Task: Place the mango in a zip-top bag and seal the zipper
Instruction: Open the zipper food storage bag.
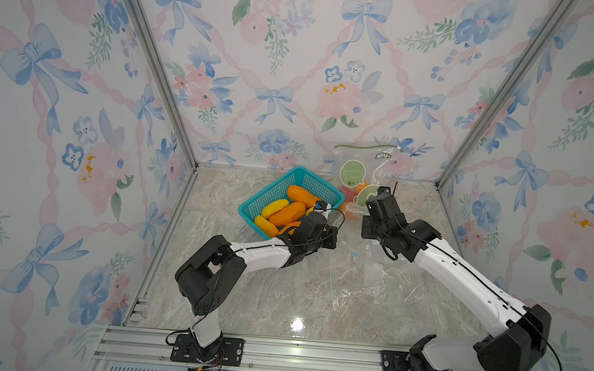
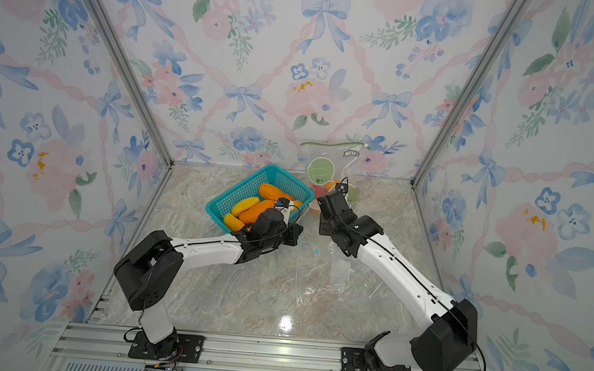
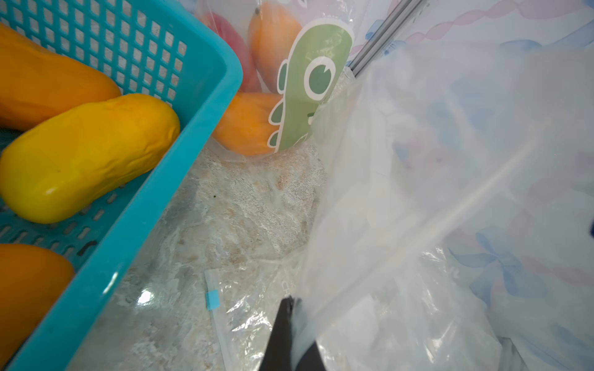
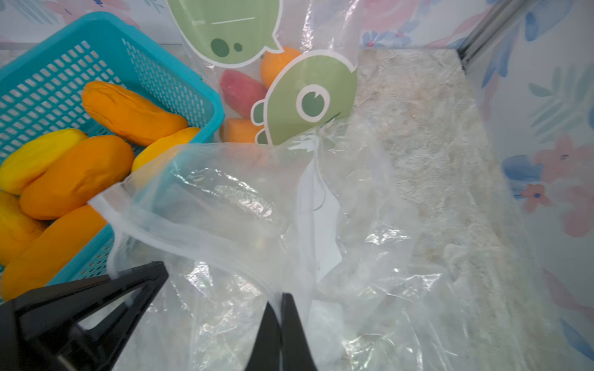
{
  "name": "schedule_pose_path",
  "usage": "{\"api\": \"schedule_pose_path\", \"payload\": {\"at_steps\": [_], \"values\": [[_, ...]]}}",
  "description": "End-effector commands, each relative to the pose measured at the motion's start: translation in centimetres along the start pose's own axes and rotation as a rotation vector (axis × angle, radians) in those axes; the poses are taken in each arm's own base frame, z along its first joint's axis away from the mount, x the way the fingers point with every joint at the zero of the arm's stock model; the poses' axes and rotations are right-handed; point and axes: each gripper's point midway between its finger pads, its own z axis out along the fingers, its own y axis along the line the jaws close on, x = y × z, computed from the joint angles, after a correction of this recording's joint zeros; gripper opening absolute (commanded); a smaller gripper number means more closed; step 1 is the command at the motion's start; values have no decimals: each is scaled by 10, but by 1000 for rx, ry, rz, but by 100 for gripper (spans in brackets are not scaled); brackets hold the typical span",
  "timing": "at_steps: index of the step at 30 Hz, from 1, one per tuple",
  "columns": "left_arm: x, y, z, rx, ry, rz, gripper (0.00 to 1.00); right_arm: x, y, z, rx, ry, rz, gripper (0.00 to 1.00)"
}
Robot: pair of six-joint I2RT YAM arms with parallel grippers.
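While held apart, clear bag [image 4: 225,205]: empty.
Left claw [image 3: 288,308]: pinching its rim.
Right claw [image 4: 280,308]: pinching its rim.
Mangoes [image 1: 288,213]: in basket [image 1: 269,188].
Remaining: load 1, seal.

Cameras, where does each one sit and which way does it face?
Top views: above the front rail, looking down at the table; left arm and right arm show.
Left wrist: on the left arm, facing the basket; shut left hand shows.
Right wrist: on the right arm, facing the clear bag; shut right hand shows.
Shared: both wrist views catch basket and printed bag.
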Motion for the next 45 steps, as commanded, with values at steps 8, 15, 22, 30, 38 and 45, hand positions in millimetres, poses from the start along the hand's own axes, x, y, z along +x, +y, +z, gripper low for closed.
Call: {"api": "schedule_pose_path", "payload": {"at_steps": [8,15,22,30,38,45], "values": [[-24,-19,-6,87,-13,-33,0,-21,1,-7,115,-7,-206,56],[-36,-24,-9,91,-41,-52,0,-19,44,2,22,8,-207,69],[-34,-21,-8,82,-38,-68,0,-3,68,13,-29,45,-207,75],[-40,-21,-15,86,-56,-81,0,26,61,54,97,91,-196,77],[-52,-13,-24,87,-78,-107,0,44,38,79,221,66,-181,65],[-59,12,-24,53,-81,-143,0,31,21,60,200,-14,-165,22]]}}
